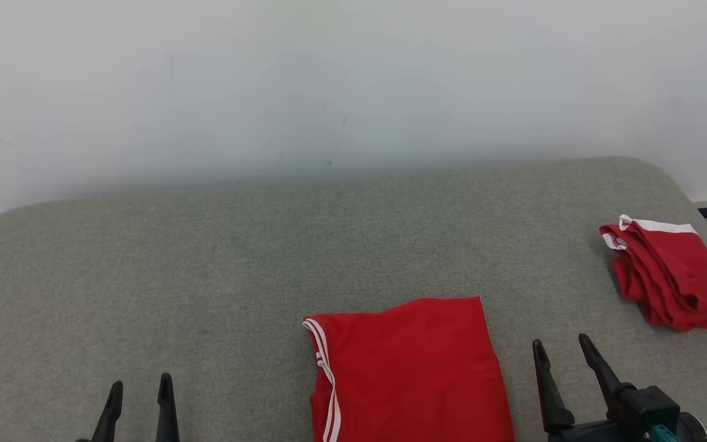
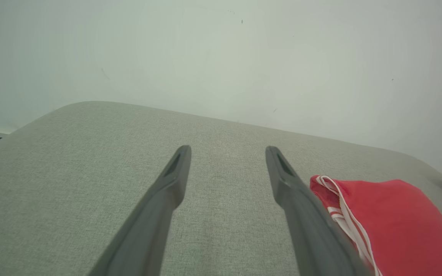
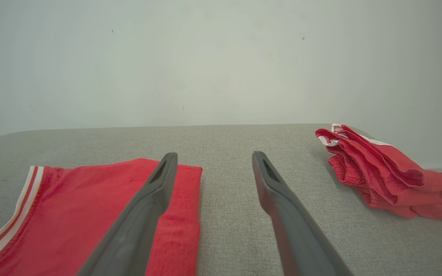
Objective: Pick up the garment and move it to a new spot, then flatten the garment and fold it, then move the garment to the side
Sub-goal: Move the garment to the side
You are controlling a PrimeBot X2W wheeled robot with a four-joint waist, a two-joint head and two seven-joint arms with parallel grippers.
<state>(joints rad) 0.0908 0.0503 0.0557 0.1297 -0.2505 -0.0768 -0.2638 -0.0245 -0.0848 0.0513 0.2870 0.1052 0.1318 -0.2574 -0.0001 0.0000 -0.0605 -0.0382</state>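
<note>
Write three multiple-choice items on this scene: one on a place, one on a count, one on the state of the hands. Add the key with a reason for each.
1. Where does the crumpled garment lie relative to the folded garment?
A. On top of it
B. To the robot's right and farther back
C. To the robot's left

2. How many red garments lie on the grey surface?
A. Two
B. One
C. Three

3. What state are the left hand and right hand in?
A. Both shut on cloth
B. One open, one shut
C. Both open and empty

Key:
1 B, it sits apart from the folded one, near the right edge.
2 A, one is folded and one is crumpled.
3 C, each wrist view shows a wide gap holding nothing.
</note>
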